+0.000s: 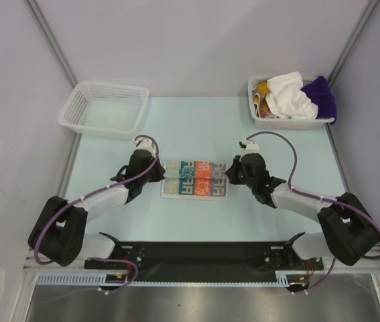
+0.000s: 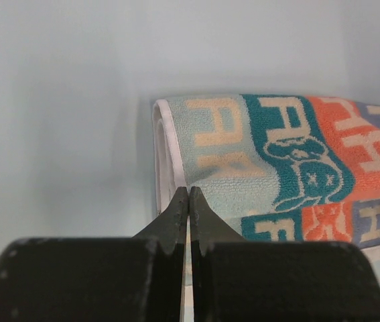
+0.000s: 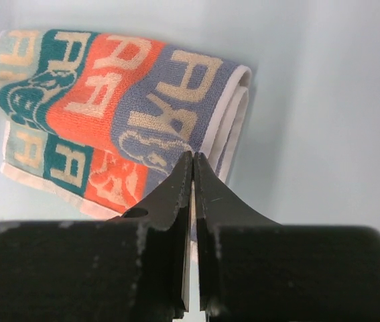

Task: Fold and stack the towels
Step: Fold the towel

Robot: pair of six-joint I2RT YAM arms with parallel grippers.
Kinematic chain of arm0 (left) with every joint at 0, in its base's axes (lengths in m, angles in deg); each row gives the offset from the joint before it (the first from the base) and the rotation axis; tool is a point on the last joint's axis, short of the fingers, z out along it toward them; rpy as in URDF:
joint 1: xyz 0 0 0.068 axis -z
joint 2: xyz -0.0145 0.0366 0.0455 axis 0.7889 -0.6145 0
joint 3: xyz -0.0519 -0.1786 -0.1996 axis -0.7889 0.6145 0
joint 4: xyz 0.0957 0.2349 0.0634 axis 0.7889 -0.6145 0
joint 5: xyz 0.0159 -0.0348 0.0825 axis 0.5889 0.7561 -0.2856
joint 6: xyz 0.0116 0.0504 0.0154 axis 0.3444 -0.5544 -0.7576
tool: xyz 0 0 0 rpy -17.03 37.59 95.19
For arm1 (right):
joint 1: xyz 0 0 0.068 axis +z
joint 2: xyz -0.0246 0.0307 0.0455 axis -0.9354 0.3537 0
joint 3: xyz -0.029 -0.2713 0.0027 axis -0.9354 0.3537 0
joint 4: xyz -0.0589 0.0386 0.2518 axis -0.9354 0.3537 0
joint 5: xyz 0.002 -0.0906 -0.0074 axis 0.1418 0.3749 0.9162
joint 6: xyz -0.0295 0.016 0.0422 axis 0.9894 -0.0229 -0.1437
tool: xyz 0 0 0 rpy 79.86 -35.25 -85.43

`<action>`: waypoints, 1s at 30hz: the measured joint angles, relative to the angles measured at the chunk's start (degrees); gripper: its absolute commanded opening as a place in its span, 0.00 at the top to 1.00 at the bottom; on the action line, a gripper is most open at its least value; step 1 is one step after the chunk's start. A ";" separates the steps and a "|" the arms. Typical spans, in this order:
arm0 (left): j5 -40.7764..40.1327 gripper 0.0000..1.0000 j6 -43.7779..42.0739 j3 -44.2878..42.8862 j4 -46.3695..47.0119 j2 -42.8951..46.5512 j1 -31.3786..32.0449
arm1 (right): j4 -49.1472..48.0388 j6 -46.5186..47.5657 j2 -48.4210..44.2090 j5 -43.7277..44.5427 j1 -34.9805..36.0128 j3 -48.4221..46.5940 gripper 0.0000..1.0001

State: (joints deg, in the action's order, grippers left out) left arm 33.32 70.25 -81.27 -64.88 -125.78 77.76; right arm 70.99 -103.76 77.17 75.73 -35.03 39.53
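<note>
A towel with an orange, teal and white print is being folded in the middle of the table, its upper layer held up at both ends. My left gripper sits at its left end, shut, its tips pinching the towel's white hem. My right gripper sits at the right end, also shut, tips pinching the towel's edge. More towels fill the back-right basket: white, purple and mustard.
An empty white mesh basket stands at the back left. The white basket holding the loose towels stands at the back right. Grey walls close in the pale blue table on three sides. A black frame runs along the near edge.
</note>
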 measured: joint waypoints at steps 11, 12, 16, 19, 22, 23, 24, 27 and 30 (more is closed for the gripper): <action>-0.85 1.00 0.57 3.91 -1.92 3.52 1.44 | 1.22 -1.84 -2.71 1.03 2.82 4.87 0.98; -0.87 1.00 0.59 4.13 -1.95 3.52 1.51 | 1.36 -1.97 -2.89 1.07 3.04 5.01 0.98; -0.94 1.00 1.03 4.68 -2.10 3.98 1.60 | 1.49 -2.60 -4.00 1.53 3.45 5.57 0.98; -0.94 1.00 1.20 5.11 -2.43 5.29 1.70 | 1.66 -2.82 -5.22 1.73 3.56 5.95 0.98; -0.96 1.00 1.44 5.35 -2.62 6.60 1.75 | 1.66 -3.02 -5.99 1.95 3.80 6.21 0.98; -0.96 1.00 1.46 5.51 -2.60 6.78 1.75 | 1.62 -3.08 -6.05 2.03 3.91 6.32 0.98; -0.96 1.00 1.46 5.77 -2.60 6.99 1.75 | 1.64 -3.19 -6.10 2.08 4.09 6.49 0.98; -0.94 1.00 1.53 6.95 -2.56 7.19 1.86 | 1.62 -3.50 -6.10 2.08 4.63 7.15 0.98; -0.85 1.00 1.66 8.11 -2.62 7.23 1.97 | 1.62 -4.13 -6.21 2.08 4.90 7.91 0.98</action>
State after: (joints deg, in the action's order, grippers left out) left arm 32.46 71.92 -73.16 -67.51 -118.55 79.72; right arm 72.61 -107.89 70.96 77.81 -30.13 47.44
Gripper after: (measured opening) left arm 0.010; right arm 0.028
